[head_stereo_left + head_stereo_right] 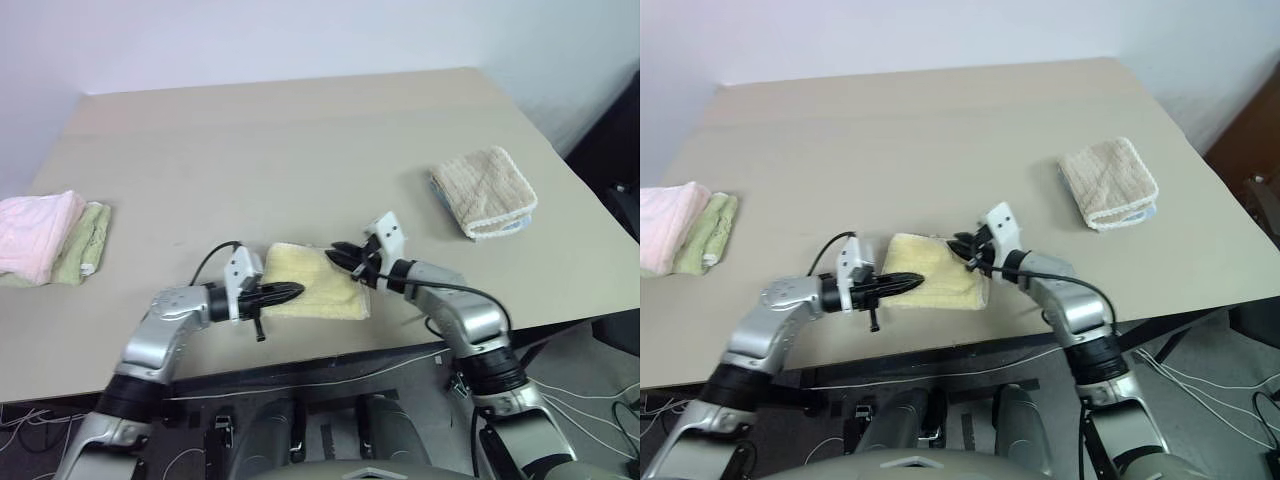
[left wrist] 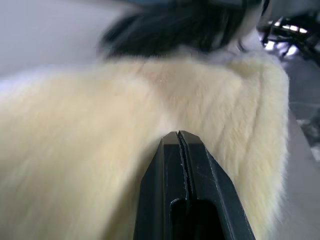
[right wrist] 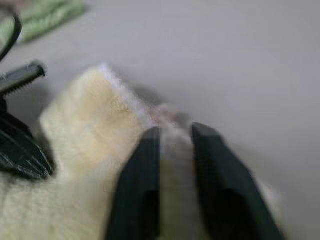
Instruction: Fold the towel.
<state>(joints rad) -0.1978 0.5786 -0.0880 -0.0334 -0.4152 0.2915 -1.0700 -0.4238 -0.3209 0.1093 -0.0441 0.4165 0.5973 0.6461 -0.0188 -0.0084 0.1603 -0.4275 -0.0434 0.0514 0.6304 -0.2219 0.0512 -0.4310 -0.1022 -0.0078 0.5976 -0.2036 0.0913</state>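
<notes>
The pale yellow towel point(image 1: 322, 283) lies as a small folded rectangle near the table's front edge, between my two arms. My left gripper point(image 1: 292, 292) is shut, its tips resting over the towel's left part with nothing seen between the fingers; the left wrist view shows the closed tips point(image 2: 180, 135) over the yellow pile point(image 2: 90, 140). My right gripper point(image 1: 340, 255) is at the towel's far right corner with its fingers apart. In the right wrist view this gripper point(image 3: 175, 129) stands over the whitish hem point(image 3: 120, 90), and the left gripper's dark tip is beside it.
A folded beige waffle towel point(image 1: 485, 190) lies at the right of the tan table point(image 1: 300, 140). A pink towel point(image 1: 35, 235) and a light green one point(image 1: 88, 240) sit together at the left edge. The table's front edge runs just below the yellow towel.
</notes>
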